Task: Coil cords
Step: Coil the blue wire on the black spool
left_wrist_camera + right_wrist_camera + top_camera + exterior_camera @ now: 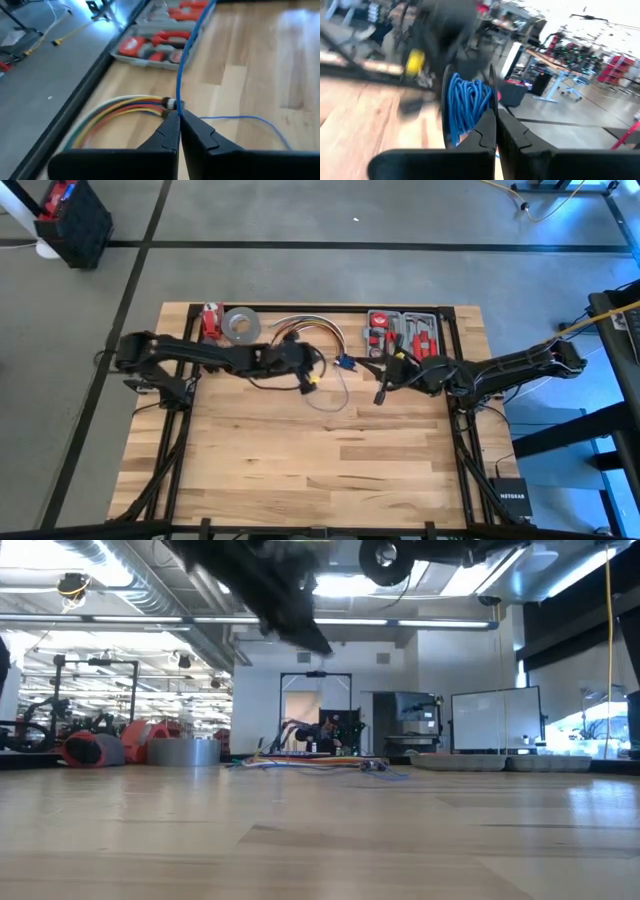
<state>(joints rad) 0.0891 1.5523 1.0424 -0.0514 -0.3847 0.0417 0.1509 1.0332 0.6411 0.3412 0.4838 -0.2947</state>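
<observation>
Pinching the thin, limp blue cord (186,47) mid-table, left gripper (179,116) is closed on it; right gripper (496,116) clamps its coiled bundle (light, slippery, best taken near the strand's end).

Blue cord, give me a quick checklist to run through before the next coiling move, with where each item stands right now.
1. Left gripper shut on the blue cord: ok.
2. Right gripper shut on the cord's coiled bundle: ok.
3. Loose cord loop on the table clear of the coloured cable bundle: cannot tell.
4. Cord clear of the tool case: cannot tell.
5. Tape roll out of the way: ok.
</observation>
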